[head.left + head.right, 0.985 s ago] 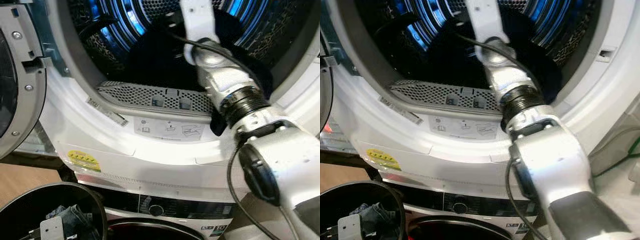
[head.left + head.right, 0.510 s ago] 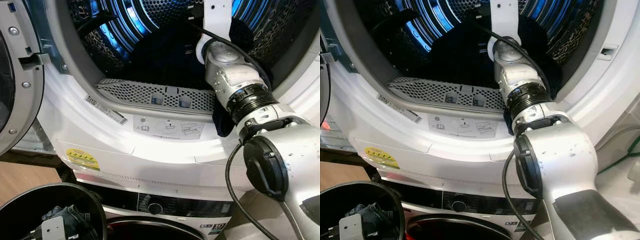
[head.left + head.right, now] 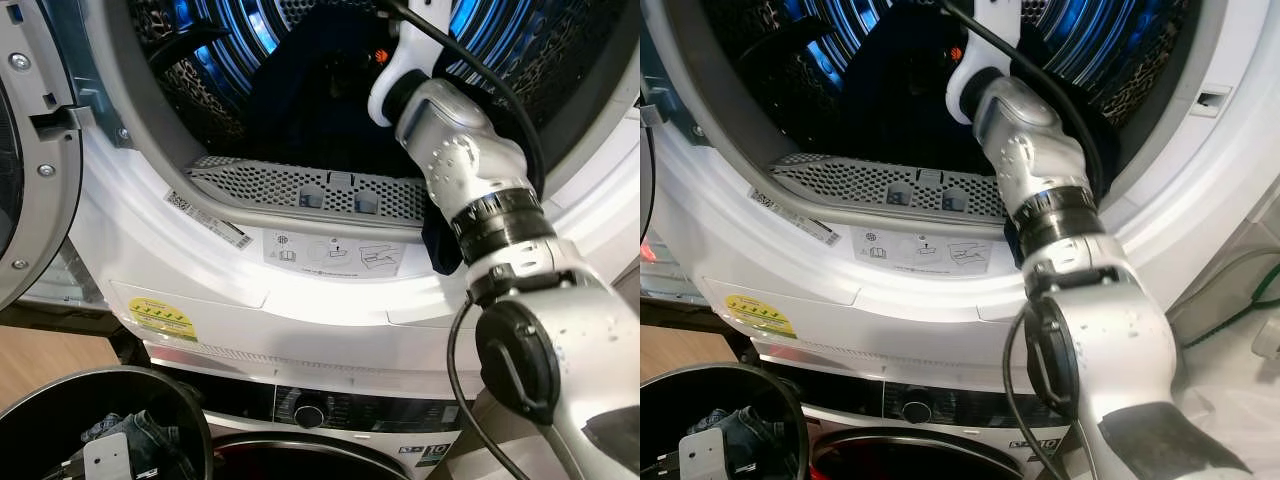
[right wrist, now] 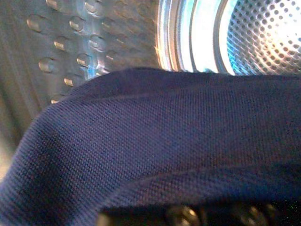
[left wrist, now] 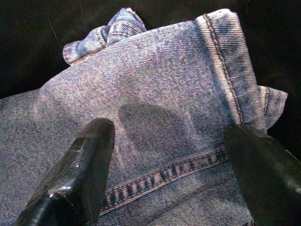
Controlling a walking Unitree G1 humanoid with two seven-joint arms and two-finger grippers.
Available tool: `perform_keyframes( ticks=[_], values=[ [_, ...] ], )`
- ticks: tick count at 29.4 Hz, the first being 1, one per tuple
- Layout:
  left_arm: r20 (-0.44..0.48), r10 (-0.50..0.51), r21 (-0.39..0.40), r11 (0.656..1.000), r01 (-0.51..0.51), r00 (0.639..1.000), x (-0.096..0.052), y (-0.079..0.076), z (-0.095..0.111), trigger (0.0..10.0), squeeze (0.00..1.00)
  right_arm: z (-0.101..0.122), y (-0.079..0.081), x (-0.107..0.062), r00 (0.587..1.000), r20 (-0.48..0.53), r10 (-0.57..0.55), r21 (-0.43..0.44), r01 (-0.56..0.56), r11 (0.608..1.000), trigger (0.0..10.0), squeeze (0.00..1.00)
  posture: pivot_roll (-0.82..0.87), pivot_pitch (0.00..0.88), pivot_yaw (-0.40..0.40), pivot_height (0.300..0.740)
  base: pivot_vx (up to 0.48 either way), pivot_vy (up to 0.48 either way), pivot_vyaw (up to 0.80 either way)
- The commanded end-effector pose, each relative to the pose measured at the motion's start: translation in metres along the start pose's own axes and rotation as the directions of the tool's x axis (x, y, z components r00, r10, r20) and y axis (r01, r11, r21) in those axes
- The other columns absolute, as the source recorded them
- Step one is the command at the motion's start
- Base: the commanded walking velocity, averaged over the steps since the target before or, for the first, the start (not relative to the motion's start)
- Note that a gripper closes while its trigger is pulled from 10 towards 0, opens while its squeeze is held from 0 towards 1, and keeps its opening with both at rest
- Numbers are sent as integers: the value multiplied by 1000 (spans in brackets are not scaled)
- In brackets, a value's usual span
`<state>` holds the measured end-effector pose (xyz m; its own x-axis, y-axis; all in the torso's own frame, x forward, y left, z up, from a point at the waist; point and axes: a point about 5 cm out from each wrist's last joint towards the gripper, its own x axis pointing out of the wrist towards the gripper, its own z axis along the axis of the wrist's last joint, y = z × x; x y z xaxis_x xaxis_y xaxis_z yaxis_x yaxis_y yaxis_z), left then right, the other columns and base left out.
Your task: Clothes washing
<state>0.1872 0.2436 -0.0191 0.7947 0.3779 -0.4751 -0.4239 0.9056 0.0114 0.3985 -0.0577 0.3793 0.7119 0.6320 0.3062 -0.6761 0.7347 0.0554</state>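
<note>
My right arm (image 3: 455,160) reaches through the open round port into the blue-lit steel drum (image 3: 225,45). A dark navy garment (image 3: 310,100) lies inside the drum, and a fold of it hangs over the lip beside the arm (image 3: 440,245). In the right wrist view the navy cloth (image 4: 155,141) drapes right across the gripper and hides its fingers. My left gripper (image 5: 174,155) hangs open just above blue jeans (image 5: 155,94), one black finger (image 5: 87,169) on each side, not touching them. The jeans (image 3: 150,432) lie in a black basket (image 3: 150,378).
The machine's grey door (image 3: 30,150) stands swung open at the left. A perforated lint filter (image 3: 320,190) lines the lower lip of the port. Below is a second machine with a control knob (image 3: 308,410). Wooden floor (image 3: 40,355) lies at the left.
My right arm has drawn back slightly in the drum and its forearm has turned. The left gripper stays in the basket. The camera has shifted slightly.
</note>
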Motion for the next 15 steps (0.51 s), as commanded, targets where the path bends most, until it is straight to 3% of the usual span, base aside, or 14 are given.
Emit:
perform_keyframes(
  ticks=[1,3,4,6,7,8,9,12,15],
  values=[
    [-56,-11,15,1000,12,998,-4,-2,-14,10000,0,10,-2,-12,999,29,37,-3,-37,999,10000,0,74,0,-56,740,0,0,0],
    [-55,-10,15,1000,11,998,-4,-2,-13,10000,0,8,-3,-22,998,27,57,13,-57,998,10000,0,78,0,-57,740,0,0,0],
    [-55,-9,14,1000,9,998,-3,-1,-13,10000,0,6,-4,-42,993,43,109,-36,-108,994,10000,0,81,0,-59,740,0,0,0],
    [-54,-8,15,1000,9,998,-3,-1,-13,10000,0,6,4,-58,977,58,207,-73,-203,977,10000,0,81,0,-59,740,0,0,0],
    [-54,-8,17,1000,9,999,-3,0,-13,10000,0,5,17,-76,942,45,332,-165,-321,933,10000,0,84,0,-57,740,0,0,0],
    [-54,-8,17,1000,9,999,-3,0,-13,10000,0,5,17,-76,942,45,332,-165,-321,933,10000,0,84,0,-57,740,0,0,0],
    [-53,-8,18,1000,9,999,-2,0,-12,10000,0,2,28,-89,908,24,417,-258,-398,880,10000,0,79,0,-54,740,0,0,0],
    [-48,-12,22,1000,13,999,-2,1,-10,10000,0,-3,37,-105,885,-16,465,-296,-449,843,10000,0,72,0,-48,740,0,0,0],
    [-48,-13,24,1000,14,999,-1,1,-9,10000,0,-6,37,-111,907,-56,417,-294,-414,861,10000,0,65,0,-43,740,0,0,0]
  ],
)
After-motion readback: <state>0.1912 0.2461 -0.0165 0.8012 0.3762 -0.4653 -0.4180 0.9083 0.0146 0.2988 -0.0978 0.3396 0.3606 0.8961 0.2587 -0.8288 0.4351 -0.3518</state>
